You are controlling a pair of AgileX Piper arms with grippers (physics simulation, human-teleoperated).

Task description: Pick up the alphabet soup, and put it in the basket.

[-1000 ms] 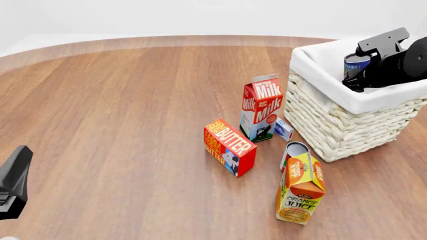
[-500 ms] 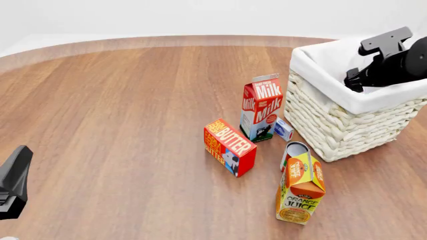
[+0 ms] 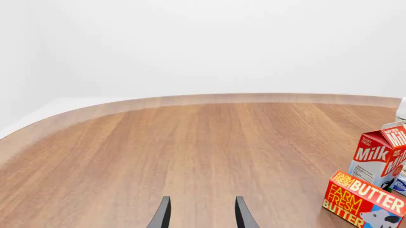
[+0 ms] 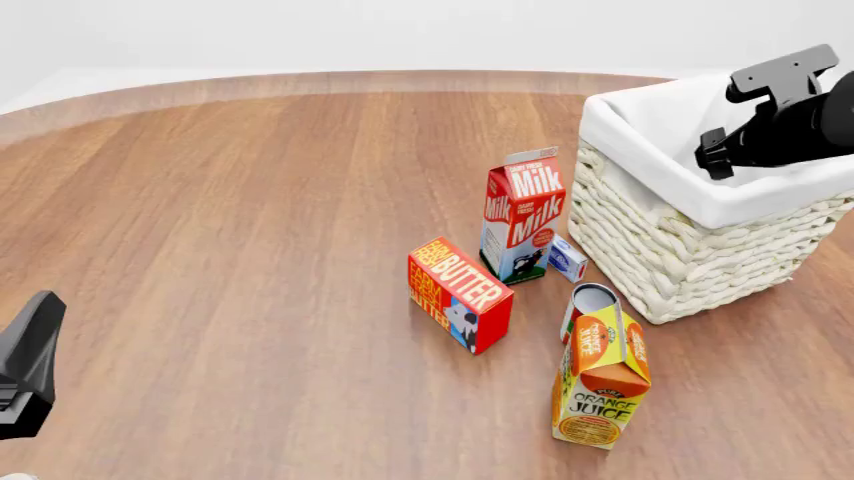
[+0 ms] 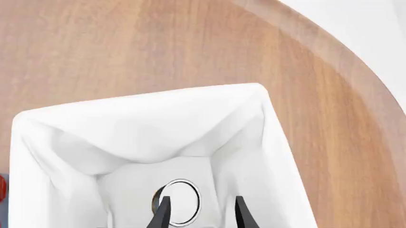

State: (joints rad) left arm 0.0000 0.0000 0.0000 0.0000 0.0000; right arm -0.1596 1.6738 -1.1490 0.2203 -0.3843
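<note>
My left claw hangs low over bare wood at the near left of the surface, its two dark fingertips parted with nothing between them, and it sits where it sat a second ago. Off to that claw's right stand the butter box and, just behind it, the milk carton; a small blue-and-white box lies between the milk carton and the basket, and nearer me the orange juice carton stands touching a small red-and-white can. My right claw is over the basket, pointing down into it, fingers apart and gripping nothing. The alphabet soup lies on the white cloth at the basket's bottom, straight below this claw: in the right wrist view I see its pale round top, with one fingertip crossing its edge and the other just beside it, clear above the can. In the front view the can is hidden behind the basket's folded rim. A second ago the blue can was up at the rim in my right claw; half a second ago it had already dropped out of sight, and since then this claw has risen a little and drawn toward the right.
</note>
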